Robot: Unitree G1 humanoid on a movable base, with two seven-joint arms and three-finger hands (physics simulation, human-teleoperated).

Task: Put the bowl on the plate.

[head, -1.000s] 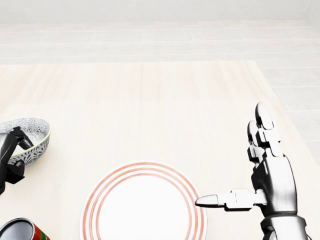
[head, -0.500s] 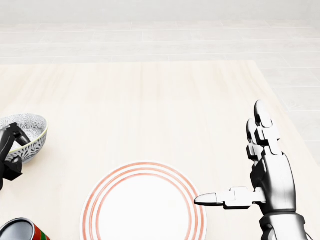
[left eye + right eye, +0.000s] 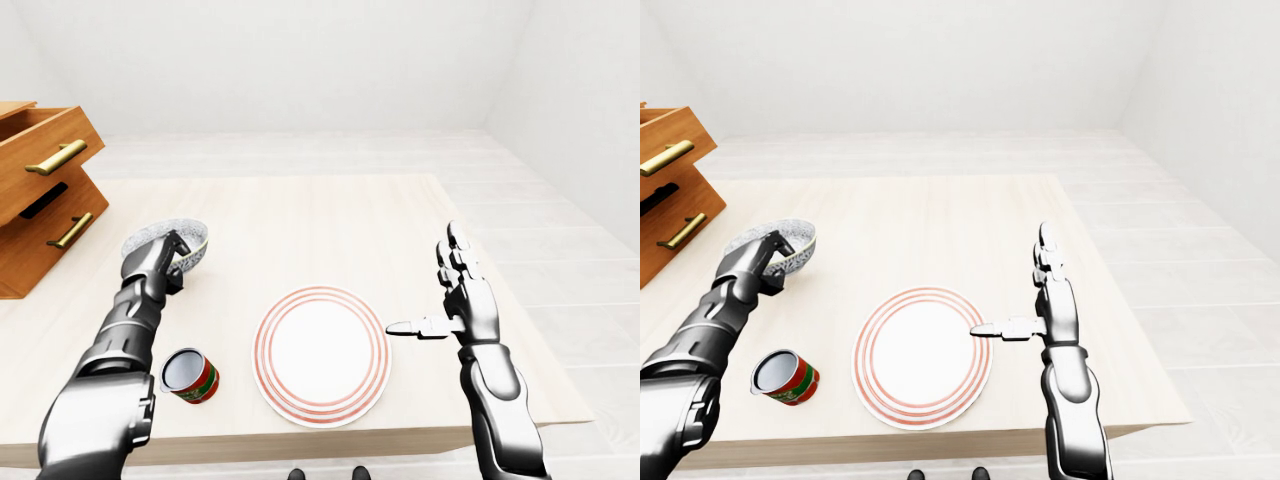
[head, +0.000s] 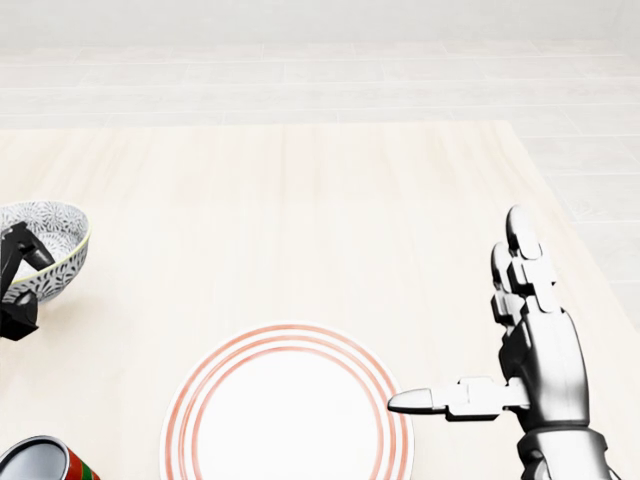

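The bowl (image 4: 55, 238) was seen close to the left edge of the desk (image 4: 330, 190), well apart from the plate (image 4: 290, 415). It was gripped at its rim by the left robot hand (image 3: 163, 262), whose fingers were clenched over the lip (whether the bowl was lifted clear of the desk could not be told). The plate lay bare by the desk edge at the bottom of the head view, about midway along it. The right robot hand (image 4: 535, 350) was held released and flat just beside the plate's right rim, with nothing grasped. A can (image 3: 190, 375) was set near that same edge, between the left arm and the plate. For the carry to be done well, the bowl would best be raised level, taken rightward clear of the can, centred over the plate and lowered squarely before the grip is loosened.
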